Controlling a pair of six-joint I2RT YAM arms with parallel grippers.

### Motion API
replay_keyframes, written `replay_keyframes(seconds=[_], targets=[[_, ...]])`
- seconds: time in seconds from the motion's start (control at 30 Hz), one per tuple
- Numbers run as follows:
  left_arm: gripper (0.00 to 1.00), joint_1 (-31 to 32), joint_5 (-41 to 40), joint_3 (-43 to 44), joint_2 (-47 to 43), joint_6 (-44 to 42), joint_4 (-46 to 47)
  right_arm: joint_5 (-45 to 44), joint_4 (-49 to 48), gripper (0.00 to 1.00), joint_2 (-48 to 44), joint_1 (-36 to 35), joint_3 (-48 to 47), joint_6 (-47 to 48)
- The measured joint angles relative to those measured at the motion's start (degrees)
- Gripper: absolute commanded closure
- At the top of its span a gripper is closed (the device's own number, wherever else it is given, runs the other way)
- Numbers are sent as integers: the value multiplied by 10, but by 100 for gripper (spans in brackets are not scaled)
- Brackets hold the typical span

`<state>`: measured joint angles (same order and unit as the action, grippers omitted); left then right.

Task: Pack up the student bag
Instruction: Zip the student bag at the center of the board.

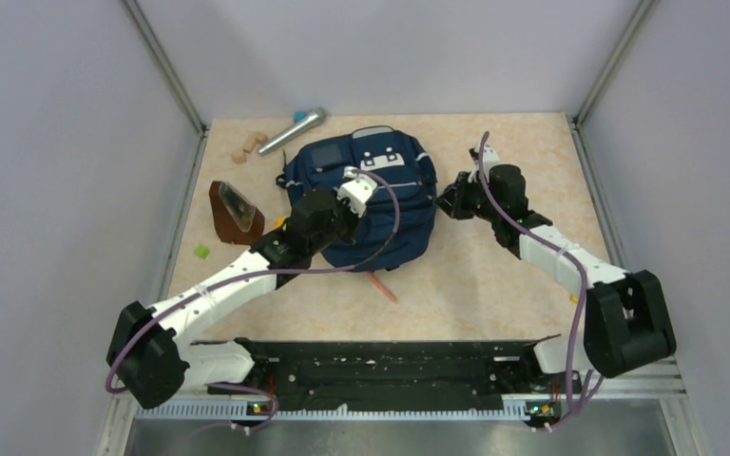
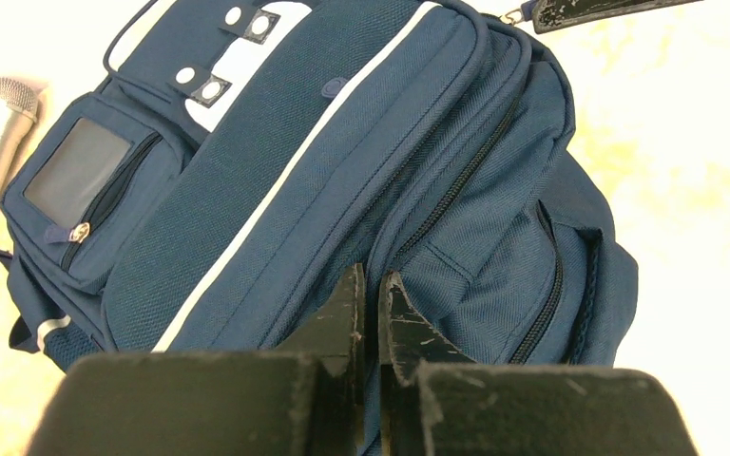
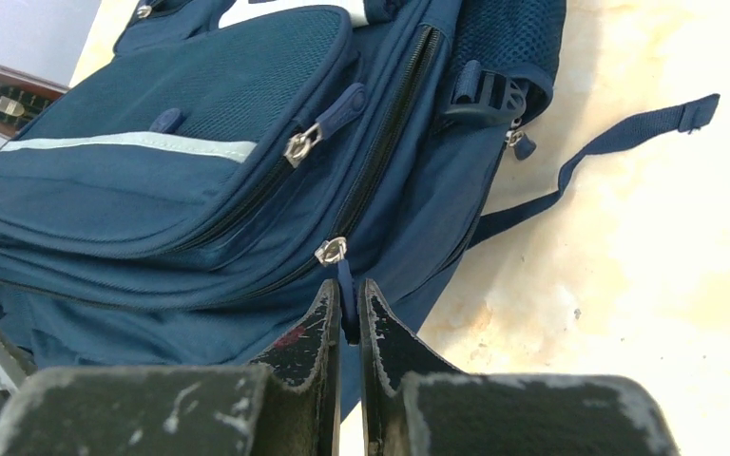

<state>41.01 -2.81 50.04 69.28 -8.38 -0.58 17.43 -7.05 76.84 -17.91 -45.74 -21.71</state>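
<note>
Nearest you, a thin orange stick point(image 1: 384, 287) lies on the table point(image 1: 494, 285), just on the near side of the bag. A small green piece point(image 1: 201, 251) sits off to the left.

Next comes the student bag point(image 1: 409, 204), lying flat with its front pocket up, in the middle of the table and toward the far half. Both of your arms meet at it.

Your left gripper point(image 2: 372, 280) is over the bag's near-left part. Its fingers are drawn almost together and the tips rest against the navy fabric beside a closed zipper. You cannot tell from here whether any cloth is nipped between them.

Your right gripper point(image 3: 348, 287) is at the bag's right edge. Its fingers are pinched narrow on the blue zipper pull point(image 3: 343, 274), which hangs from a silver slider point(image 3: 331, 251).

A brown wedge-shaped thing point(image 1: 231, 211) stands left of the bag. Farther back on the left are a few wooden blocks point(image 1: 247, 146) and a silver microphone point(image 1: 292, 130), close to the bag's far-left corner.
</note>
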Motion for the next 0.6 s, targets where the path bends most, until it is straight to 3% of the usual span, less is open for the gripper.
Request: replay_keyframes(seconds=[0.6], targets=[[100,-28,9,-12,-26,26,-23,2,-87,100,167,1,-72,-10]])
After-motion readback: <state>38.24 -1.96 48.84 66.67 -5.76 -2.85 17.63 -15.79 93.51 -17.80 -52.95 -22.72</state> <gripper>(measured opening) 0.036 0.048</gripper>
